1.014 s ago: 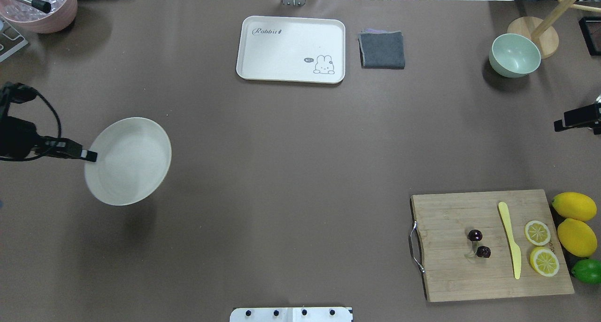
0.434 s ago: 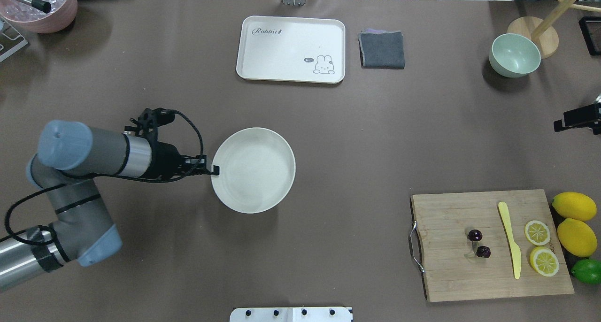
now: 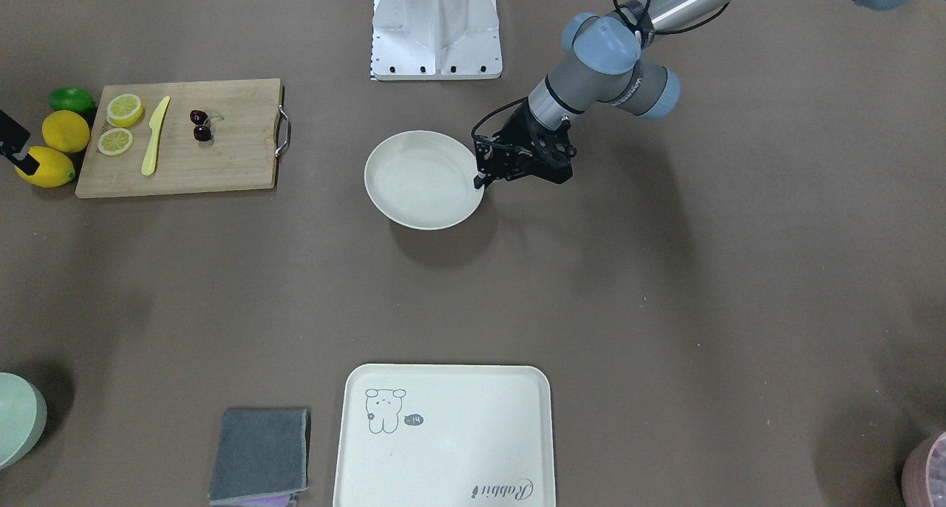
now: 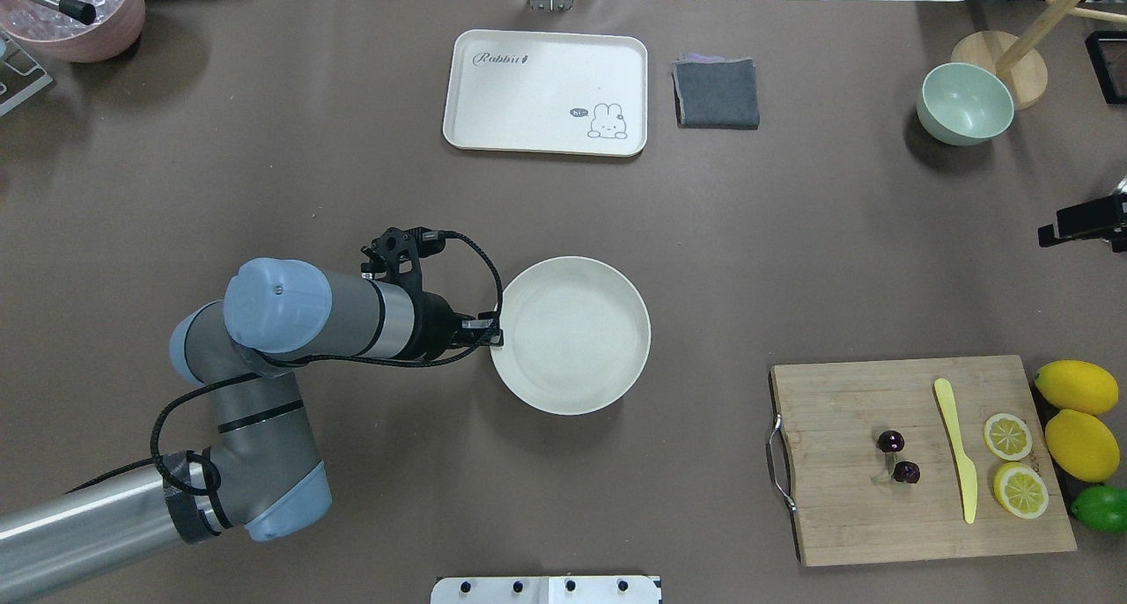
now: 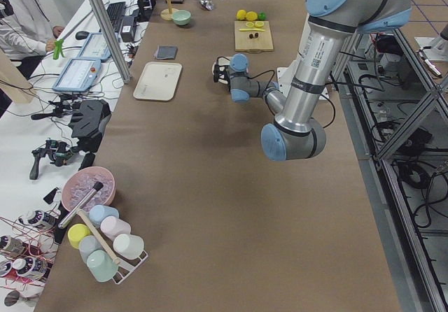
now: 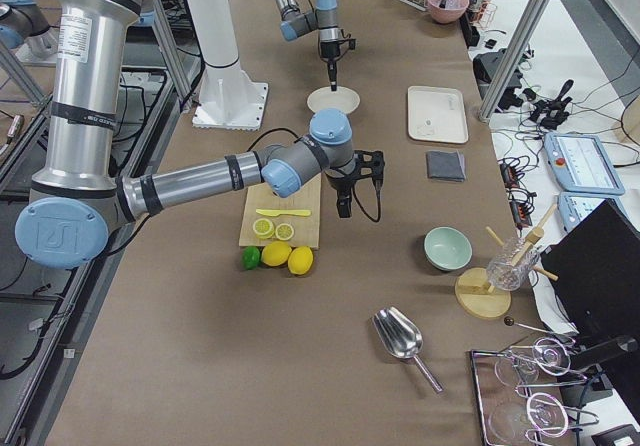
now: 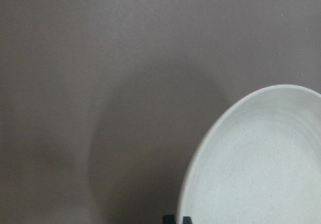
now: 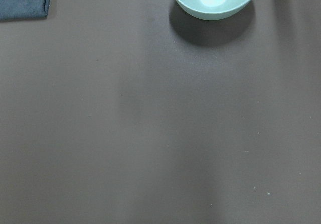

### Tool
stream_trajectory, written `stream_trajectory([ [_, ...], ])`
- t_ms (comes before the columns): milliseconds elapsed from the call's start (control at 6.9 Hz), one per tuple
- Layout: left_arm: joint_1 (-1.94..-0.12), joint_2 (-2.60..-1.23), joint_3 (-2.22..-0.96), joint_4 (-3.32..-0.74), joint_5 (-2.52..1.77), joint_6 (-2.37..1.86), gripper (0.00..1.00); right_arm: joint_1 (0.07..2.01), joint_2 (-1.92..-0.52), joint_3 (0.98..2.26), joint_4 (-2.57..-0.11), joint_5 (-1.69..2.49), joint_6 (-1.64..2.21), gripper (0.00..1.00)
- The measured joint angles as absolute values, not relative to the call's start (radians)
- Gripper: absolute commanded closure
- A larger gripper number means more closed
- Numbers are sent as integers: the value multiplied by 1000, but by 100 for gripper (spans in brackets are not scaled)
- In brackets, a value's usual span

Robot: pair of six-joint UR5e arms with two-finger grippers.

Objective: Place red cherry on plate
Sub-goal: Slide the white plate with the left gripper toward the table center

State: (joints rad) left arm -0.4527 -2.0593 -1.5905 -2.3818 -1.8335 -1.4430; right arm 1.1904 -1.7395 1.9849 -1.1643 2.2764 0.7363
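The red cherry (image 4: 899, 457), a dark joined pair, lies on the wooden cutting board (image 4: 845, 516) at the front right, also seen as the red cherry (image 3: 199, 124) in the front-facing view. The round cream plate (image 4: 581, 340) hangs a little above the table's middle with its shadow under it. My left gripper (image 4: 493, 335) is shut on its left rim; the plate (image 7: 261, 169) fills the left wrist view's lower right. Only part of my right gripper (image 4: 1079, 224) shows at the right edge, high above the table, and it is open.
On the board lie a yellow knife (image 4: 955, 450) and two lemon slices (image 4: 1012, 463); two lemons (image 4: 1079, 415) and a lime (image 4: 1101, 509) sit beside it. A rabbit tray (image 4: 546, 84), grey cloth (image 4: 716, 93) and green bowl (image 4: 964, 104) line the far side.
My left arm has carried the plate rightwards from the table's left side to its middle. The cherry and my right gripper have not moved.
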Motion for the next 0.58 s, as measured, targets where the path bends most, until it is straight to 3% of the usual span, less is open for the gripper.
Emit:
stream_trajectory([
  [290, -438, -2077, -1582, -2348, -1804, -1448, 96, 1190, -1740, 1984, -1164, 2277, 736, 0],
  [434, -430, -2078, -1579, -2348, -1794, -1448, 62, 1190, -1740, 1984, -1164, 2278, 736, 0],
  [579, -423, -2078, -1578, -2351, -1788, -1448, 15, 1190, -1740, 1984, -1164, 2278, 736, 0],
])
